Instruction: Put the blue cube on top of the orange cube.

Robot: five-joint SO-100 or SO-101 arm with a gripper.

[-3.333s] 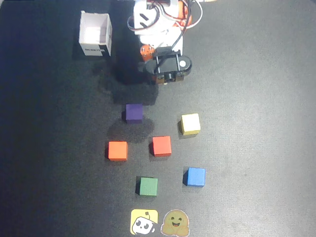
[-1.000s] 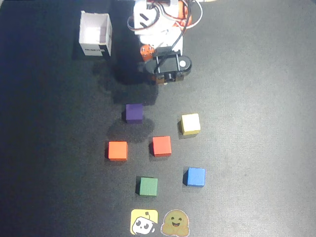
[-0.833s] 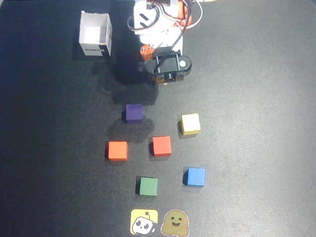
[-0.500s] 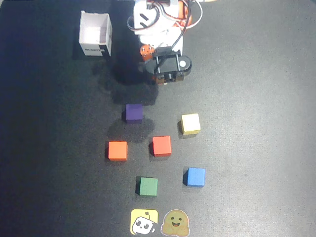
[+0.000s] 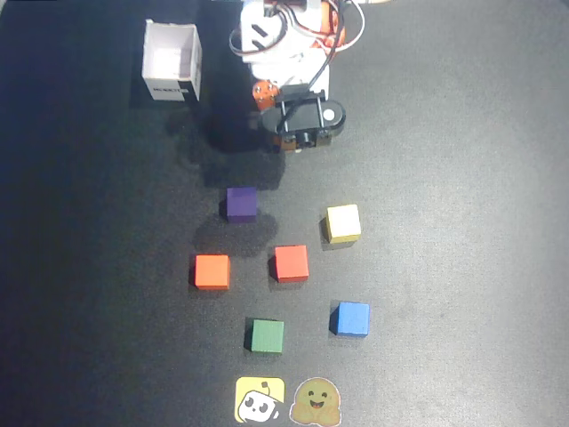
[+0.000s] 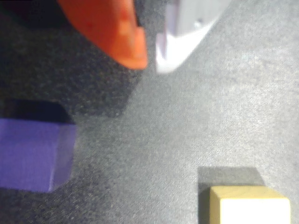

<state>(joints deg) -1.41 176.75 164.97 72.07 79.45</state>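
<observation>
In the overhead view the blue cube (image 5: 352, 318) lies at the lower right of the cube group. The orange cube (image 5: 212, 271) lies at the group's left, apart from the blue one. A redder cube (image 5: 291, 263) sits between them. The arm (image 5: 293, 62) is folded at the top, well away from both cubes. In the wrist view my gripper (image 6: 151, 63) hangs above the mat, its orange fingertip and white fingertip almost touching, with nothing between them. Neither the blue nor the orange cube shows in the wrist view.
A purple cube (image 5: 241, 204) (image 6: 32, 154) and a pale yellow cube (image 5: 343, 223) (image 6: 247, 205) lie nearest the gripper. A green cube (image 5: 266, 336) sits low in the group above two stickers (image 5: 286, 402). A white open box (image 5: 172, 62) stands at the top left.
</observation>
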